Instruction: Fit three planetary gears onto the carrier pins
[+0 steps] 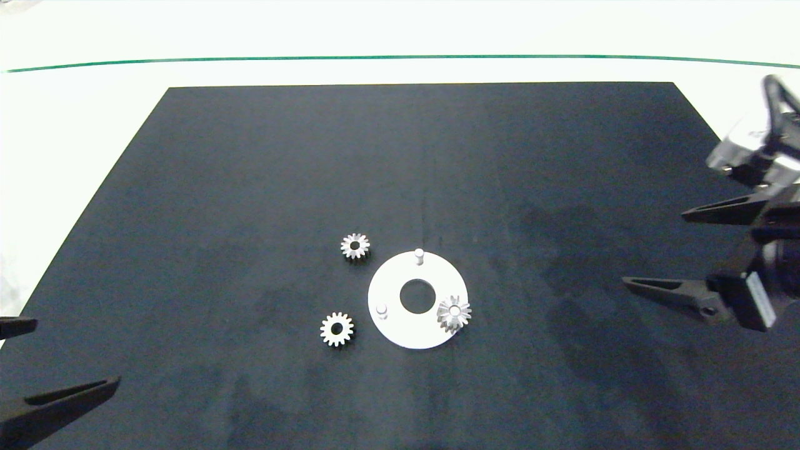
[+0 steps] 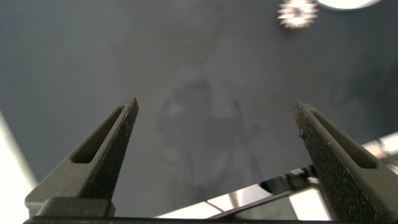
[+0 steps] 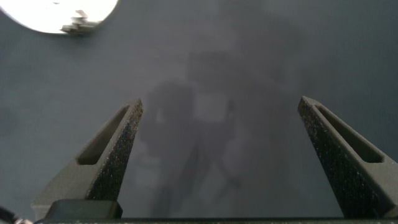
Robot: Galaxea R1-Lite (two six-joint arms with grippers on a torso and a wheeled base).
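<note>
Both jaws are spread, empty, at the mat's (image 1: 250,156) side edges. 1 gear (image 1: 454,313) is seated on the disc (image 1: 400,328); 2 gears (image 1: 355,245) (image 1: 337,329) and 2 pins (image 1: 419,254) (image 1: 382,309) remain. Next, a loose gear must be gripped, probably by the left gripper (image 1: 37,359); the right gripper (image 1: 678,253) is moving.

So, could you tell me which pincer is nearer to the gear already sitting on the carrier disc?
Right. The right pincer hangs open off to that gear's right side. The left pincer, also open, sits farther off at the mat's lower-left corner.
</note>
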